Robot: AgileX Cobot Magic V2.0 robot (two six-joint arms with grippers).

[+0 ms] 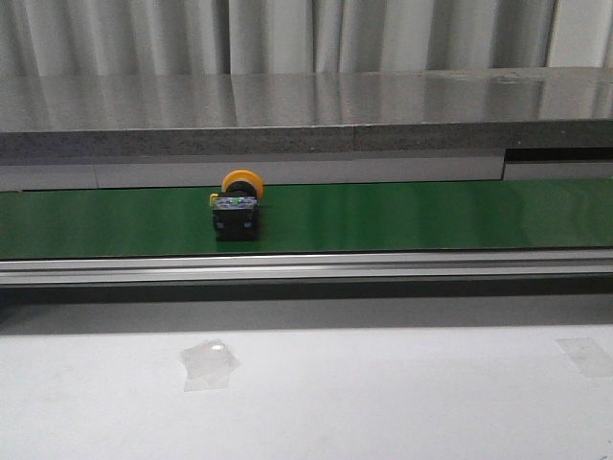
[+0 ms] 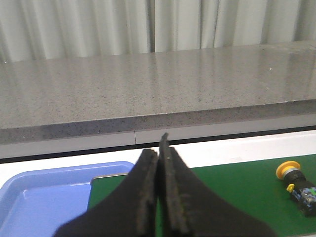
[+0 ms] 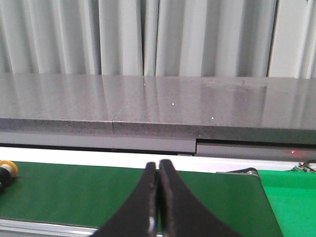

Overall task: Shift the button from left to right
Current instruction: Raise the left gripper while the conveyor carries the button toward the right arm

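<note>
The button (image 1: 236, 204) lies on its side on the green belt (image 1: 402, 216), yellow-orange cap toward the back, black body with a green mark toward the front. It also shows in the left wrist view (image 2: 298, 184) and at the edge of the right wrist view (image 3: 6, 172). My left gripper (image 2: 159, 148) is shut and empty, well apart from the button. My right gripper (image 3: 158, 166) is shut and empty over the belt, apart from the button. Neither gripper shows in the front view.
A blue tray (image 2: 34, 197) sits beside the belt's end in the left wrist view. A grey stone ledge (image 1: 306, 110) runs behind the belt, a metal rail (image 1: 306, 266) along its front. A second green belt section (image 3: 291, 197) adjoins. Tape patches (image 1: 209, 362) lie on the white table.
</note>
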